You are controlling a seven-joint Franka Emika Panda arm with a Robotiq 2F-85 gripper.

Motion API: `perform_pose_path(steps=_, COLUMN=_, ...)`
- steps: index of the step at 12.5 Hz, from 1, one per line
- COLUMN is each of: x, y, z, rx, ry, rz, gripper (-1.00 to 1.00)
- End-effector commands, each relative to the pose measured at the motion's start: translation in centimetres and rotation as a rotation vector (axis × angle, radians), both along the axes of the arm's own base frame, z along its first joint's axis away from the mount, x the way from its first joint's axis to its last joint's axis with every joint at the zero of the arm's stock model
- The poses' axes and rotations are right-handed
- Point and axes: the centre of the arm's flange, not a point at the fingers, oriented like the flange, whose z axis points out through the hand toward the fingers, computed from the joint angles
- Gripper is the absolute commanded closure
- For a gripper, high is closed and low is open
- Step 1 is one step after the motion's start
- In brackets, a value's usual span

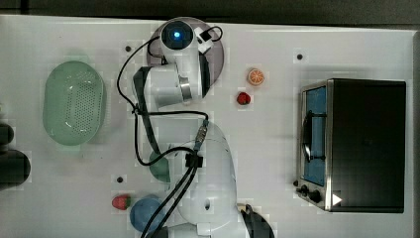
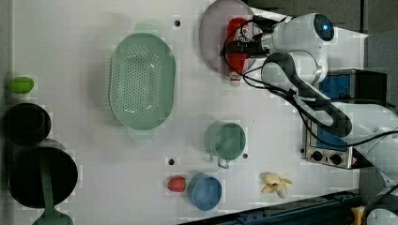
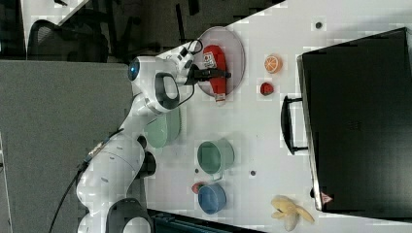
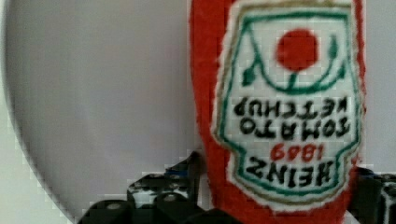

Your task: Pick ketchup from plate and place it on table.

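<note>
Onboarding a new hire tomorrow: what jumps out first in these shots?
The white arm reaching over the plate at the table's far edge, its gripper down at the red ketchup bottle lying there; in the wrist view the label sits between the two fingers. Next, the big green basket in the left view's middle and the black toaster oven on the top view's right.

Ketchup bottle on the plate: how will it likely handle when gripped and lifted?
The ketchup lies flat on the plate, so tipping seems unlikely. Its rounded body may roll if nudged sideways. The fuzzy-looking edges in the wrist view hint it's soft and light.
</note>
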Motion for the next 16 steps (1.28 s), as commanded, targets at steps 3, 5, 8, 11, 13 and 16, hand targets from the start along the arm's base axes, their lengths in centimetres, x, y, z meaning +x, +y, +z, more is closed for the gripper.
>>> perform_pose_path(steps=3, x=1.9, y=-1.1, z=4.3, rx=-0.004, ry=-0.086, rz=0.013, gripper=-0.19)
perform_pose_path(steps=5, x=2.5, y=-1.3, z=6.6, rx=-0.003, ry=-0.118, rz=0.006, gripper=-0.19)
perform_pose_path(steps=8, x=3.6, y=-2.1, z=12.5, rx=-0.009, ry=-0.161, rz=-0.017, gripper=-0.19)
perform_pose_path(steps=11, x=3.2, y=-3.1, z=18.4, rx=-0.038, ry=-0.111, rz=-0.033, gripper=-0.19)
perform_pose_path(steps=13, x=2.5, y=-4.2, z=22.6, rx=-0.048, ry=-0.123, rz=-0.05, gripper=-0.19)
perform_pose_path(steps=16, x=0.2, y=-6.8, z=26.5, rx=0.013, ry=-0.122, rz=-0.131, gripper=-0.19)
